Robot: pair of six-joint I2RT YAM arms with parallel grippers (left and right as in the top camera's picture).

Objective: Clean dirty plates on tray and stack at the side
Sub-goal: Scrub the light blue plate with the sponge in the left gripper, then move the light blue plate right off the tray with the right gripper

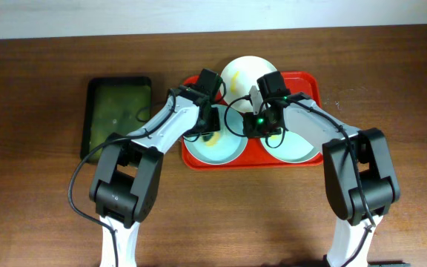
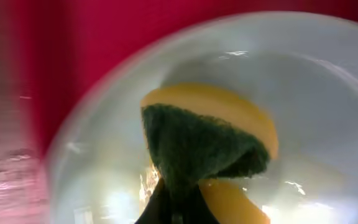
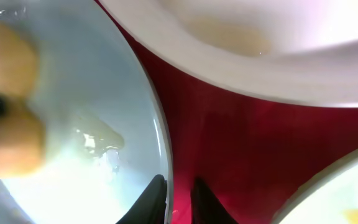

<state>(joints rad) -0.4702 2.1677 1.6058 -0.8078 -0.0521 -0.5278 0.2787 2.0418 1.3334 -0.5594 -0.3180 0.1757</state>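
Observation:
The red tray (image 1: 311,83) holds three plates: a cream-white plate (image 1: 242,73) at the back, a pale blue plate (image 1: 224,150) at front left and another pale blue plate (image 1: 300,150) at front right. My left gripper (image 1: 208,127) is shut on a yellow sponge with a green scouring face (image 2: 197,143), and the sponge presses into the front-left plate (image 2: 328,93). My right gripper (image 3: 179,194) straddles that plate's right rim (image 3: 92,81), one finger inside and one over the tray (image 3: 247,149). The cream plate (image 3: 241,56) lies just beyond.
A smaller dark green tray (image 1: 118,115) lies on the brown wooden table (image 1: 35,185) left of the red tray. Both arms reach in from the front and come over the red tray's left and right sides.

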